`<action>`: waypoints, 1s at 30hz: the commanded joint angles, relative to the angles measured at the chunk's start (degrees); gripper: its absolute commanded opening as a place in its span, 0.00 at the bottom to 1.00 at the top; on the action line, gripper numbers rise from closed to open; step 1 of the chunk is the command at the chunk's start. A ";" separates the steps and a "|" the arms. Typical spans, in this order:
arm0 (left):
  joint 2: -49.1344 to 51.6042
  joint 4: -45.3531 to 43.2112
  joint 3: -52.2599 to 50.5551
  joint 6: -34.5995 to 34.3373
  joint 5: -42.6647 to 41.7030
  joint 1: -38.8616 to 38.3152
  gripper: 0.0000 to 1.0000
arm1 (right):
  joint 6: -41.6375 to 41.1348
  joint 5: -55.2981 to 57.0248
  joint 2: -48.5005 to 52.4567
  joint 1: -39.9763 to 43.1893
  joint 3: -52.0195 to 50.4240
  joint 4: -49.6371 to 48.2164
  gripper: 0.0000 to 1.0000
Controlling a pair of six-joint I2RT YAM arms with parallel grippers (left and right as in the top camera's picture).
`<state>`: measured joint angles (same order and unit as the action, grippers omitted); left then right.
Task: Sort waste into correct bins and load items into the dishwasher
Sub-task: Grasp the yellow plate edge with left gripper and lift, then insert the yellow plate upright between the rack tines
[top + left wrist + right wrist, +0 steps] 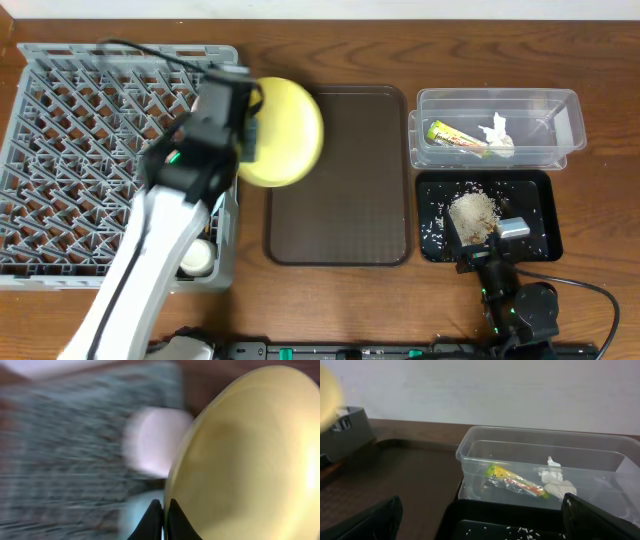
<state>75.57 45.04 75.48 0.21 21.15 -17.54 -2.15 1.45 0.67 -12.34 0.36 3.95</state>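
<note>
My left gripper is shut on the rim of the round yellow plate and holds it tilted over the right edge of the grey dish rack. In the blurred left wrist view the closed fingers pinch the plate, with something pale pink and something light blue behind. The white bowl sits in the rack's front right corner. The clear tub holds the wrapper and tissue. The rice heap lies in the black tray. My right gripper is open and empty at that tray's front edge. The chopsticks are out of view.
The flat brown serving tray lies between the rack and the bins. In the right wrist view the open fingers frame the black tray's rim, scattered rice grains, and the clear tub with the wrapper and tissue.
</note>
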 commanded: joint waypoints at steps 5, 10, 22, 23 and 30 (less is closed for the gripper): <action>-1.51 -2.51 0.09 32.17 28.04 2.23 0.06 | -0.13 -0.02 -0.26 0.81 -0.04 0.17 0.99; -0.92 -6.43 0.07 36.61 35.52 6.25 0.06 | -0.13 -0.02 -0.26 0.81 -0.04 0.17 0.99; 6.12 -12.00 -3.43 30.12 33.42 14.10 0.06 | -0.13 0.00 -0.26 0.81 -0.04 0.17 0.99; 7.43 -12.02 -3.43 30.14 33.40 14.10 0.06 | -0.13 -0.02 -0.26 0.81 -0.04 0.17 0.99; 14.29 -15.91 -3.43 31.71 35.10 14.10 0.06 | -0.13 0.00 -0.26 0.81 -0.04 0.17 0.99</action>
<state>87.99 30.65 72.47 31.40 54.33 -3.57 -2.15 1.45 0.69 -12.34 0.36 3.95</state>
